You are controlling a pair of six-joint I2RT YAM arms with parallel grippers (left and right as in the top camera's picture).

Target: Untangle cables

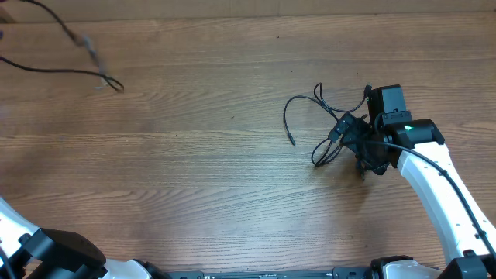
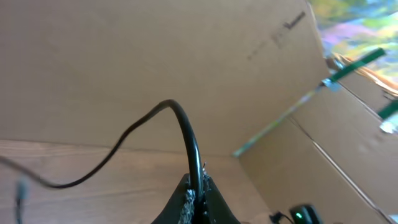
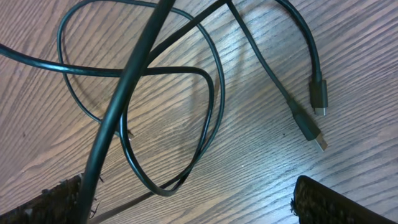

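Right wrist view, nearest first: the right hand (image 3: 186, 196) is seen spread wide, nothing gripped, one finger at each near corner of the frame. The cable bundle (image 3: 214, 106) is laid on the tabletop (image 3: 261, 186) just beyond and between the fingers: overlapping loops, with two plugs (image 3: 309, 127) lying free on the right. A dark cord (image 3: 123, 87) is seen crossing close to the lens on the left; whether it belongs to the bundle cannot be told. The hand is judged to be parked open over the loops so that one strand can be picked out. In the overhead the bundle is placed mid-right on the tabletop, under that hand. Left wrist view: the left hand (image 2: 196, 190) is clamped shut on a single cable (image 2: 186, 127), which is arched up and away to the left, a cardboard wall (image 2: 186, 62) behind. Far left in the overhead a blurred loose cord (image 1: 85, 46) is seen, well apart from the bundle; likely that same cable, held clear so the rest can be worked.
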